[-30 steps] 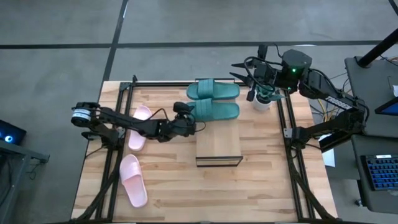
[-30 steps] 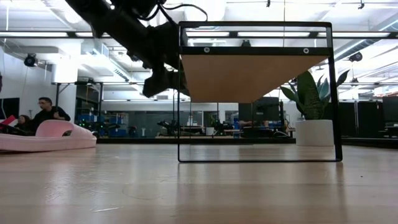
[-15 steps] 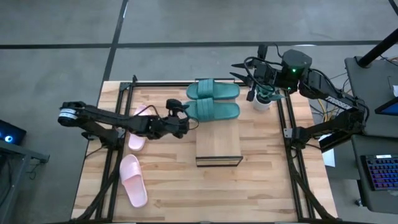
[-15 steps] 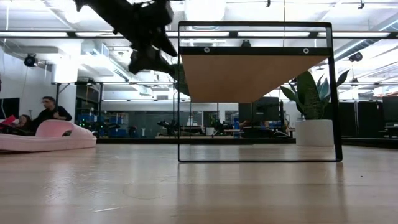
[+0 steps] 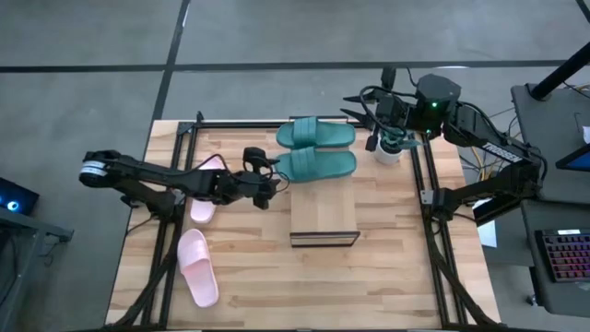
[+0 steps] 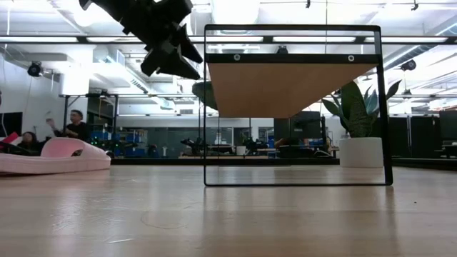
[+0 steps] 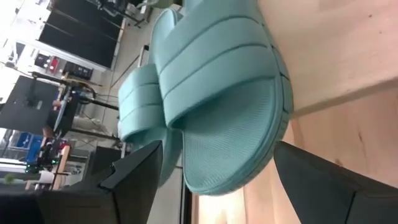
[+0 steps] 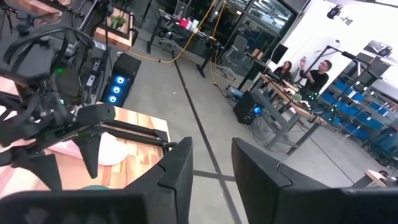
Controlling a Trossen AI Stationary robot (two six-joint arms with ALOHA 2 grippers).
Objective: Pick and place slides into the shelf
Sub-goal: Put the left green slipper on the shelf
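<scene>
Two teal slides lie side by side on their soles at the table's far side, one [image 5: 316,134] behind the other [image 5: 318,166]; both rest on top of the far end of the light-wood shelf [image 5: 324,214]. My left gripper [image 5: 265,175] hovers open, just left of the nearer slide's toe [image 7: 230,149] and high above the table [image 6: 168,50], touching nothing. One pink slide [image 5: 196,267] lies near the left front. The other pink slide [image 5: 206,189] is partly under my left arm. My right gripper [image 5: 361,106] waits open at the far right corner.
The shelf shows in the low view as a black frame [image 6: 296,107] with a plank top and open room beneath. A white plant pot stands under my right arm. Black rails run along the table's left and right sides. People sit in the room behind.
My left gripper has drawn back slightly toward the table's left edge, away from the shelf, and has risen a little higher above the table. The slides and the shelf have stayed where they were.
</scene>
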